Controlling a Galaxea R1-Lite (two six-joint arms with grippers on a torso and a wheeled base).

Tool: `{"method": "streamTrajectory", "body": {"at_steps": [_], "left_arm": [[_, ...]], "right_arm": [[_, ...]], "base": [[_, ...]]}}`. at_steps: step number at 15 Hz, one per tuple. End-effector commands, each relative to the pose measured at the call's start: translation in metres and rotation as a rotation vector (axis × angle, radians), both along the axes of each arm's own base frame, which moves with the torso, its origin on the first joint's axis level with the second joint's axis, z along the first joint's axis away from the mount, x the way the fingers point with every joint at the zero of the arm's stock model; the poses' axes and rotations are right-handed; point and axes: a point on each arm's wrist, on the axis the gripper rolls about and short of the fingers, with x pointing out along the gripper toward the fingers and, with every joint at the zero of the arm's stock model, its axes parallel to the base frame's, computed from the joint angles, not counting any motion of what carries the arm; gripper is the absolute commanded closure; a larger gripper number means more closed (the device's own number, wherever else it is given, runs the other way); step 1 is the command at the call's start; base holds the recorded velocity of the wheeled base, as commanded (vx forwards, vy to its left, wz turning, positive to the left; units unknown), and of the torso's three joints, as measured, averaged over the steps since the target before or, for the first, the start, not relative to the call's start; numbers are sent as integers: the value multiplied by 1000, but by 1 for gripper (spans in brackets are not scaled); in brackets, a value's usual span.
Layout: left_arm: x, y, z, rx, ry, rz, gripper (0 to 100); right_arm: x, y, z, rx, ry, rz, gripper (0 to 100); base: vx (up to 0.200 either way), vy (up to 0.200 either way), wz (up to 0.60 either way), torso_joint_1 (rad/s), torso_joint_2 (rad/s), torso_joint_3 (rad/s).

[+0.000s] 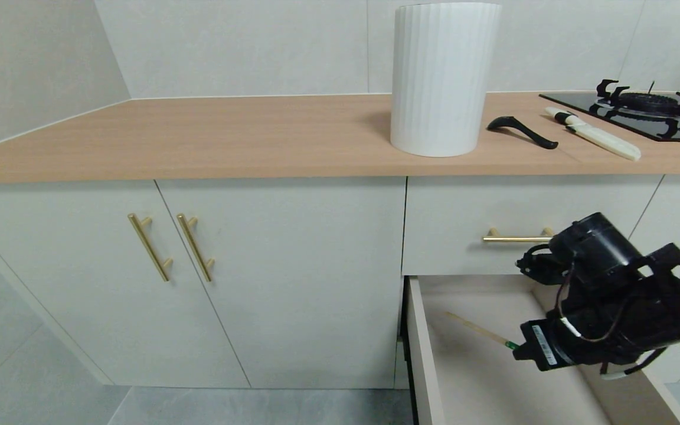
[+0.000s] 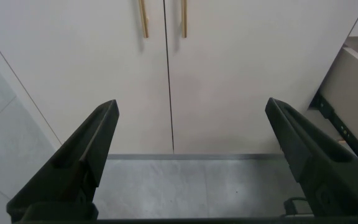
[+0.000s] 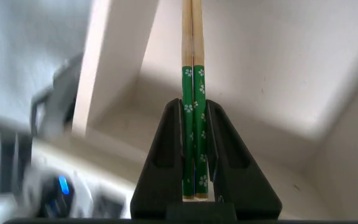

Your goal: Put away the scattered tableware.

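Right jaws clamped on green-ended chopsticks [image 3: 192,37] over the open drawer [image 1: 421,354], left jaws spread wide, empty, facing cupboard doors [image 2: 229,62]

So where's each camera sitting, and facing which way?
Head: on the head, looking forward and down at the counter and open drawer; right gripper shows.
Left wrist: behind the open left gripper, facing the cabinet doors and floor.
Right wrist: behind the right gripper, looking into the drawer along the chopsticks.
Head and right wrist share chopsticks and drawer.
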Motion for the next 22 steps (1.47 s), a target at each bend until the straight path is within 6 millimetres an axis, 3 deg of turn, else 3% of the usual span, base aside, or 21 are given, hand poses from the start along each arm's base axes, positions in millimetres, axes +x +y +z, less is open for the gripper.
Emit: {"method": "streamTrajectory", "body": {"at_steps": [1, 7, 12, 16, 22], "left_arm": [[0, 0, 0, 0, 1, 0, 0], [0, 0, 0, 0, 1, 0, 0], [0, 0, 0, 0, 1, 0, 0], [0, 0, 0, 0, 1, 0, 0], [0, 0, 0, 0, 1, 0, 0]], "right_arm": [[32, 16, -54, -51, 78, -82, 100], [51, 23, -100, -112, 111, -143, 100], [54, 25, -126, -146, 157, -143, 100], [60, 29, -161, -164, 157, -146, 100], [67, 31, -174, -173, 119, -188, 100]], "base": [[0, 0, 0, 0, 0, 0], [0, 0, 0, 0, 0, 0], [0, 0, 0, 0, 0, 0], [0, 0, 0, 0, 0, 0], [0, 0, 0, 0, 0, 0]]}}
